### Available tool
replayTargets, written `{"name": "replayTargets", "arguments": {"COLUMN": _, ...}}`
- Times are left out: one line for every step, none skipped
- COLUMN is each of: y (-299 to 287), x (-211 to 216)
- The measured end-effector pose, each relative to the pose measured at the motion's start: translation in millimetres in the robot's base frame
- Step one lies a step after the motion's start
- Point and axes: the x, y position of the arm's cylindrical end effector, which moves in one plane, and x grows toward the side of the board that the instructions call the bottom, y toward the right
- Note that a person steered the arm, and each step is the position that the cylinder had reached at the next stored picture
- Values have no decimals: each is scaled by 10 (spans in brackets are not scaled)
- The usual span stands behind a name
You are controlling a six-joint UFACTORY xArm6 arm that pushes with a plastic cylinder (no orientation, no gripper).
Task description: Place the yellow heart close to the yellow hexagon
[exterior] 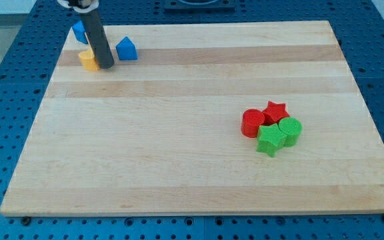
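Tip: my tip (105, 67) stood upper left, touching a yellow block (87, 60).
Hidden: rod covered that block's right side; shape possibly a heart.
Claw: none, a bare rod.

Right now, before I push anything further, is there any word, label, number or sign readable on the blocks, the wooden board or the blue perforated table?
None: no text on the wooden board, the blue perforated table, or any coloured block beside my tip.

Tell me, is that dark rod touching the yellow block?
Cannot tell. In the camera view my tip overlaps the yellow block, hiding any contact or gap.
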Motion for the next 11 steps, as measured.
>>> {"name": "replayTargets", "arguments": {"y": -231, "x": -115}}
{"name": "replayTargets", "arguments": {"y": -419, "x": -124}}
{"name": "replayTargets", "arguments": {"y": -438, "x": 152}}
{"name": "replayTargets", "arguments": {"y": -625, "x": 476}}
{"name": "replayTargets", "arguments": {"y": -903, "x": 446}}
{"name": "replayTargets", "arguments": {"y": -1068, "x": 340}}
{"name": "replayTargets", "arguments": {"y": -921, "x": 332}}
{"name": "replayTargets", "arguments": {"y": -890, "x": 55}}
{"name": "replayTargets", "arguments": {"y": -890, "x": -29}}
{"name": "replayTargets", "arguments": {"y": -867, "x": -51}}
{"name": "replayTargets", "arguments": {"y": -821, "x": -197}}
